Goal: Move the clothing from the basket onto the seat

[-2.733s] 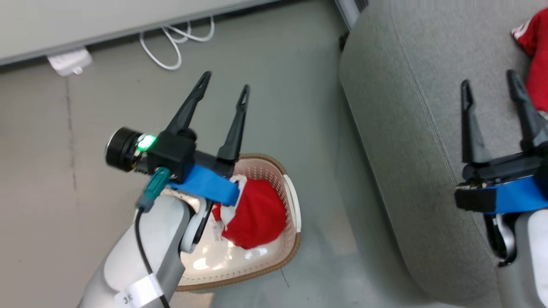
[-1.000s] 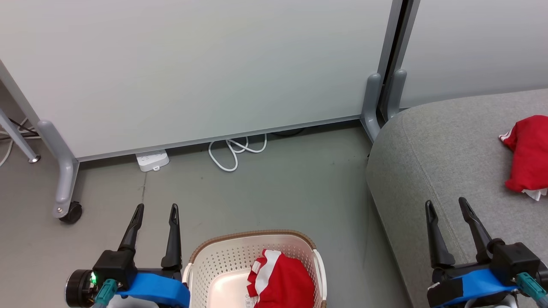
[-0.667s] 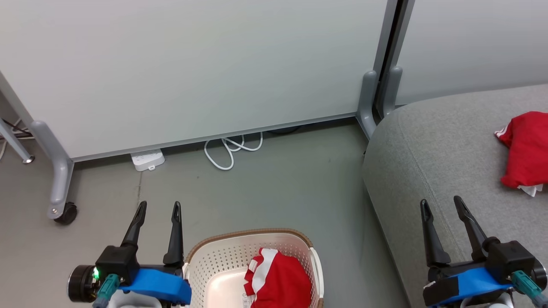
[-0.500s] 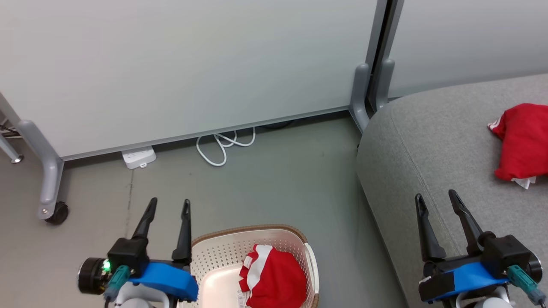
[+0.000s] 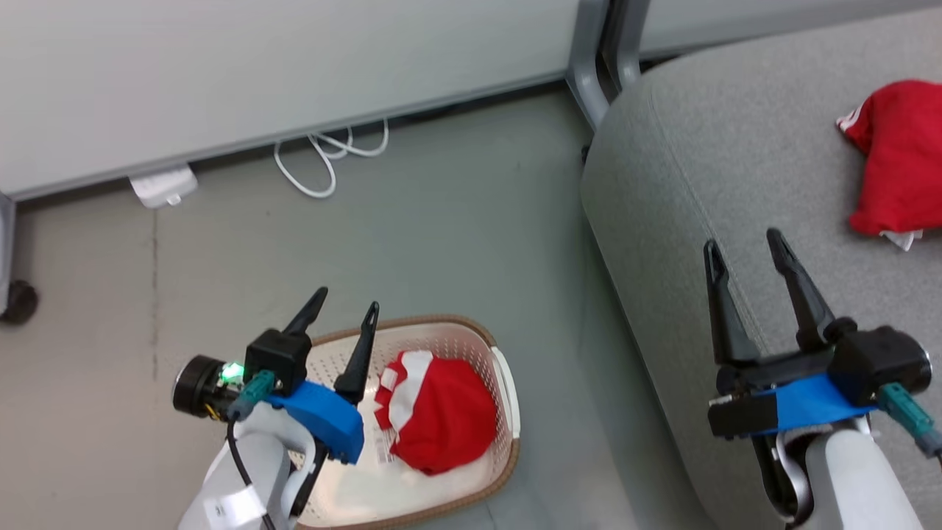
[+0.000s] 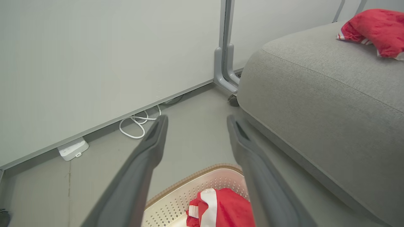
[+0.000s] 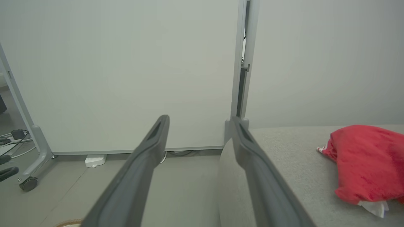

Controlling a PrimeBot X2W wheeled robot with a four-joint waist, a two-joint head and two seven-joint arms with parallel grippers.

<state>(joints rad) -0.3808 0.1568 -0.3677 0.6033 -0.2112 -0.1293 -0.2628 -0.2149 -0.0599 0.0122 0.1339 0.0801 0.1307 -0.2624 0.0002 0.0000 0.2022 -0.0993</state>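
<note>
On the seat [image 5: 736, 147], one red garment [image 5: 894, 158] is lying; you are seeing the second garment [image 5: 438, 412] sitting in the basket [image 5: 456, 324]. Left gripper [image 5: 346, 300] and right gripper [image 5: 742, 241] are standing open, holding nothing. You are judging the task half done.

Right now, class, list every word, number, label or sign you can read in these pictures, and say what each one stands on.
No text here can be read in full.
On the left forearm, a white tag: dark marks, too blurred to read.
Inside the basket, a label: fine printed lines, too small to read.
</note>
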